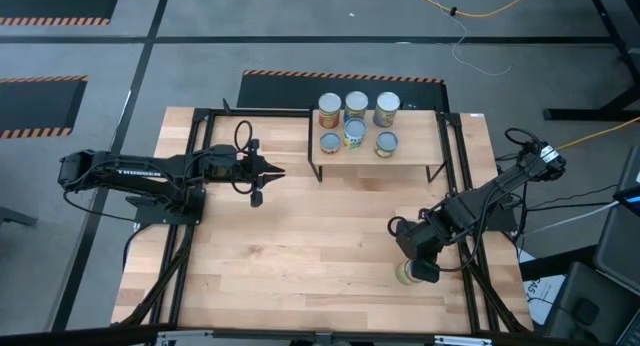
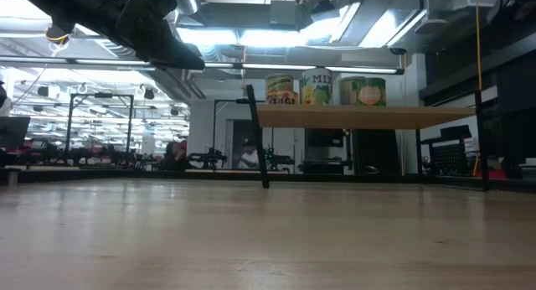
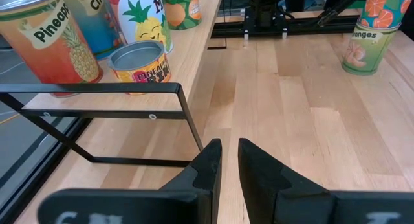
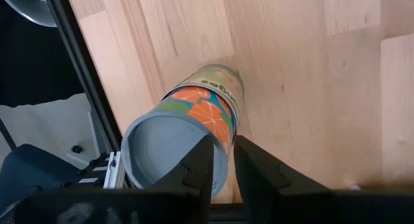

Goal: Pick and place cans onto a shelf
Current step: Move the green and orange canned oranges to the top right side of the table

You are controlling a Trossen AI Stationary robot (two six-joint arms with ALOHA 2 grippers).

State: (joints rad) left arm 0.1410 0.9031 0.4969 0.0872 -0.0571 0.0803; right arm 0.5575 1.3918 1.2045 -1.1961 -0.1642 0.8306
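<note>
- Your room is a workshop with a grey floor, hazard-striped mats and cables; in the low view, ceiling lights and benches run far back.
- The worktop (image 1: 300,236) is a pale wood slab, mostly bare, with both arms reaching in from its sides.
- The shelf (image 1: 415,146) stands at the far edge, its board raised on a thin black frame.
- Six cans (image 1: 356,121) already stand on the board in two rows of three.
- Your left arm waits at the left side, its gripper (image 1: 272,173) near the shelf's left end, fingers nearly together and holding nothing.
- Your right arm is bent over the near right part of the worktop, its gripper (image 1: 420,266) at the top of a stack of two cans.
- That stack, an orange-labelled can on a green one, stands well apart from the shelf, close to the worktop's right rail.
- In the right wrist view the right gripper's fingers (image 4: 197,169) sit narrowly parted right over the upper can's rim (image 4: 162,153); no grasp shows, and whether they touch it you cannot tell.
- Judged from this, the step in hand is the pick of this can, not yet made.
- Next you would need to spread the fingers wider than the can, bring them down around its sides, close, lift, then carry it to a free spot on the board, clear of the six cans.
</note>
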